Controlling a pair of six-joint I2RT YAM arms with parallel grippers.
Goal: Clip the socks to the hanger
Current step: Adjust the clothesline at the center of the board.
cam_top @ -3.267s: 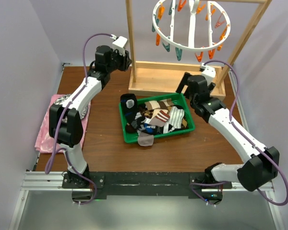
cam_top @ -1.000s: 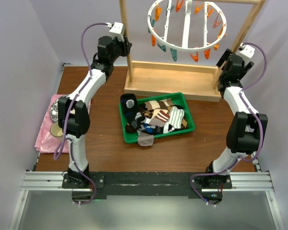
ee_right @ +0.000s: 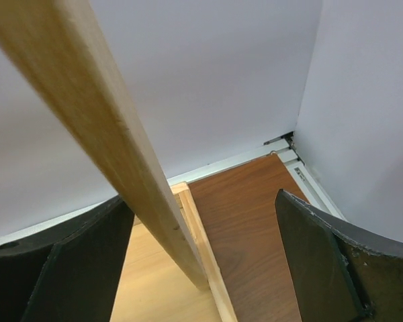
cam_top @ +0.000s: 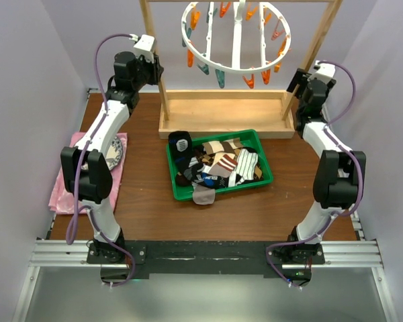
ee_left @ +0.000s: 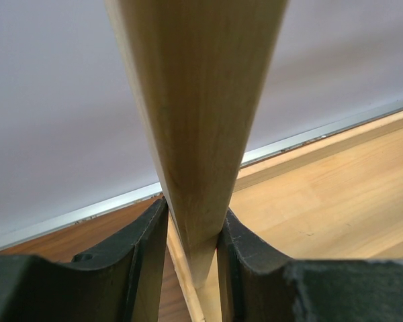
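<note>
The socks (cam_top: 218, 164) lie heaped in a green tray (cam_top: 171, 176) at mid-table. The hanger (cam_top: 235, 37), a white ring with orange and teal pegs, hangs from the light wooden frame (cam_top: 221, 114) at the back. My left gripper (cam_top: 154, 67) is shut on the frame's left post (ee_left: 195, 100), which is pinched between its black fingers (ee_left: 141, 261). My right gripper (cam_top: 302, 79) is wide open around the frame's right post (ee_right: 107, 134). In the right wrist view that post runs close to the left finger (ee_right: 67, 268), with a wide gap to the other.
A pink cloth (cam_top: 64, 184) with a round patterned object (cam_top: 113, 154) on it lies at the left table edge. Walls close in behind and on both sides. A grey sock (cam_top: 203, 196) hangs over the tray's near rim.
The wooden frame with the hanger has shifted to the left along the back of the table. The left gripper moved left with it, still clamped on its post, while the right one moved right.
</note>
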